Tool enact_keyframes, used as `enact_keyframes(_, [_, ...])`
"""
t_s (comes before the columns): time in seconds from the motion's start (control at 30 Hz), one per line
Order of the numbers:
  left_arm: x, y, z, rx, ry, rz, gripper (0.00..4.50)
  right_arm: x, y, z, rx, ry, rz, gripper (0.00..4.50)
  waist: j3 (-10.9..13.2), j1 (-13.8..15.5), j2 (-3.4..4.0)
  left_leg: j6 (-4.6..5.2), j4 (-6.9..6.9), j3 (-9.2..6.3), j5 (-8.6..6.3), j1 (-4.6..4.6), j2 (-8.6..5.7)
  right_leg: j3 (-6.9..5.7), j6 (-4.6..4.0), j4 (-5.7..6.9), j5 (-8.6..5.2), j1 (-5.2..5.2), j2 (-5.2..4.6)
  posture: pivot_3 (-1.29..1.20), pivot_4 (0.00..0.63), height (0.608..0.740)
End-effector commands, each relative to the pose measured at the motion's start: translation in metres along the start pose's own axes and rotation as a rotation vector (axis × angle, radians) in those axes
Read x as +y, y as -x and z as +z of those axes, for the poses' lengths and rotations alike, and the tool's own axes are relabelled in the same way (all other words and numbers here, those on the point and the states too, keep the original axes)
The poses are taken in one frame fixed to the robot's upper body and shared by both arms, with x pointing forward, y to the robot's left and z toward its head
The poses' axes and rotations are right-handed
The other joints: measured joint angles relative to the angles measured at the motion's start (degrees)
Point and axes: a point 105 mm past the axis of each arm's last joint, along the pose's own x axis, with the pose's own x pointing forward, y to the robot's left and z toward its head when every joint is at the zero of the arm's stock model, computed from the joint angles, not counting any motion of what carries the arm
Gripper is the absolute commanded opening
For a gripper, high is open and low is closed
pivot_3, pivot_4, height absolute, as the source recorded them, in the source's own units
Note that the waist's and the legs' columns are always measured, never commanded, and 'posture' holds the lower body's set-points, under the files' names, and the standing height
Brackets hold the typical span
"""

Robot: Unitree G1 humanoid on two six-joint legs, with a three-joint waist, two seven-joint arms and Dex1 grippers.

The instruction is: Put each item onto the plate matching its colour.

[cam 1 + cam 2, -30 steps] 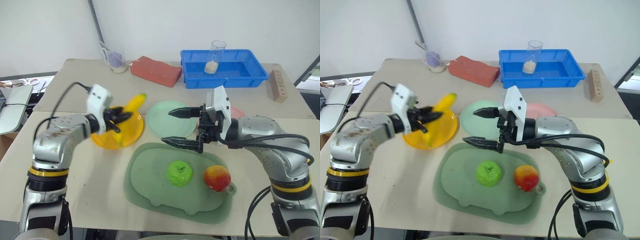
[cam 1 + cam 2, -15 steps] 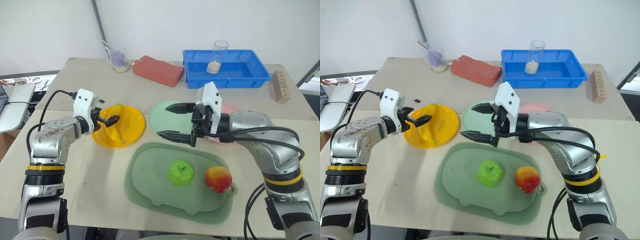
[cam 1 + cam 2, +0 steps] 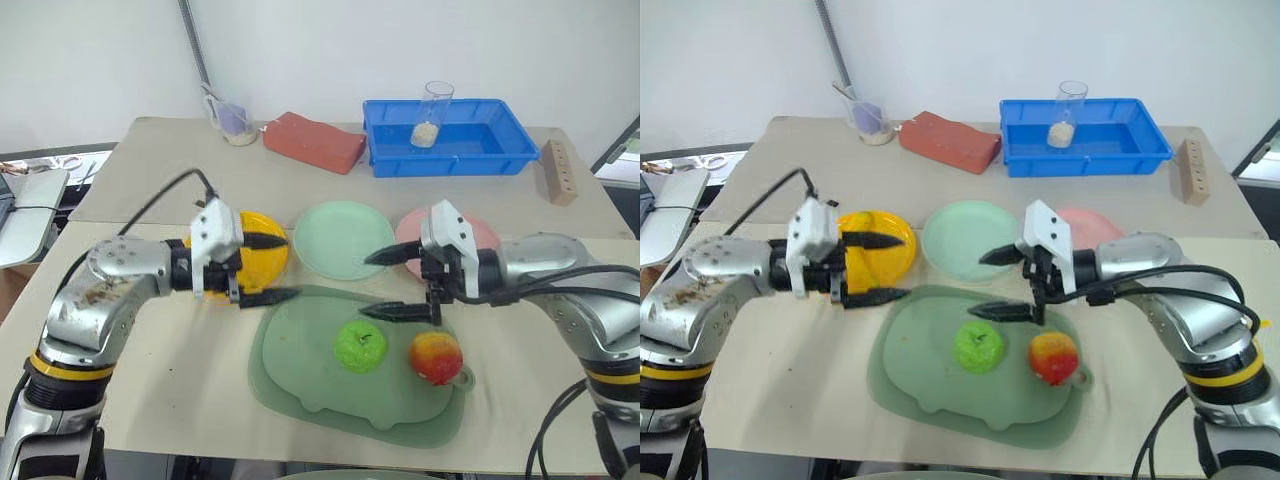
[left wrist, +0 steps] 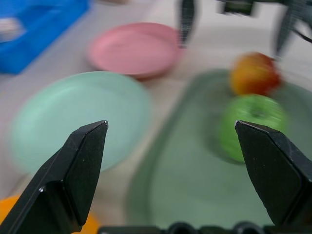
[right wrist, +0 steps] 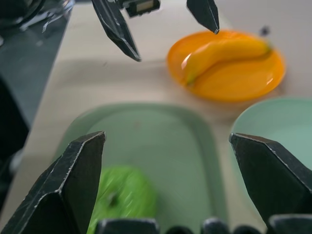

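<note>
Green apple (image 3: pixel 360 346) sits on the dull-green tray (image 3: pixel 300 380), toward the tray's middle, with the red-and-yellow apple (image 3: pixel 435 356) just beside it on the side near the tray's ring tab. Neither fruit is on a plate yet. The banana (image 5: pixel 222 52) already lies on the yellow plate (image 3: pixel 268 262), which sits just past the tray's far-left corner, so that part looks done.

Right gripper (image 3: pixel 398 283) hovers over the tray's far edge, above and a little beyond the green apple, its two fingers spread wide with nothing between them. Left gripper (image 3: pixel 266 269) hangs at the tray's far-left corner, over the near edge of the yellow plate, jaws also wide apart and empty.

The step in hand appears to be picking up the red-and-yellow apple with the right gripper. To do it well, the gripper should come down with one finger on each side of the apple's widest part, not on its top, since the round toy could roll or squirt out of a high pinch. Keeping clear of the green apple matters, because the two nearly touch.

Beyond the tray, the mint green plate (image 3: pixel 343 239) lies close to the tray's far edge, with the pink plate (image 3: pixel 480 234) to its right; the lift should carry the apple to the mint one.
</note>
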Motion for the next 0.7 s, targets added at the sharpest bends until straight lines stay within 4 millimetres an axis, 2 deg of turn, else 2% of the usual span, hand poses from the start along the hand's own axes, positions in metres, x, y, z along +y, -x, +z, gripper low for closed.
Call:
enact_keyframes(0.03, [-0.036,-0.002,0.005,-0.026,-0.114,-0.183,4.44,0.021,0.000,-0.012,0.069,0.013,0.109,4.50,-0.01,-0.09,0.01,0.03,-0.01,0.02,-0.02,0.00,0.00,0.02,0.00,-0.04,0.00,0.00,-0.01,0.00,0.150,0.740])
enact_keyframes(0.13, [-0.051,0.003,-0.003,-0.019,-0.127,-0.247,4.44,0.023,-0.007,-0.026,0.111,0.030,0.117,4.50,0.02,-0.33,-0.01,0.12,0.01,0.07,-0.07,0.04,0.07,0.02,-0.05,-0.11,-0.02,0.05,0.01,0.00,0.150,0.740])
enact_keyframes(0.3, [-0.057,0.009,-0.012,-0.031,-0.118,-0.233,4.44,0.022,-0.018,-0.044,0.193,0.059,0.124,4.50,0.08,-0.16,-0.04,0.12,0.07,0.11,-0.07,0.03,0.08,0.04,-0.10,-0.11,-0.06,-0.04,-0.03,0.00,0.150,0.740])
enact_keyframes(0.6, [-0.061,0.009,-0.011,-0.051,-0.110,-0.169,4.44,0.018,-0.032,-0.054,0.228,0.065,0.114,4.50,0.06,-0.01,-0.02,0.12,0.06,0.16,-0.07,-0.02,0.12,0.03,-0.11,-0.11,-0.07,-0.10,-0.03,0.00,0.150,0.740])
enact_keyframes(0.7, [-0.064,0.008,-0.010,-0.057,-0.099,-0.160,4.50,0.015,-0.037,-0.048,0.200,0.061,0.111,3.74,0.06,-0.03,-0.01,0.12,0.06,0.17,-0.07,-0.02,0.14,0.02,-0.11,-0.10,-0.07,-0.12,-0.01,0.00,0.150,0.740])
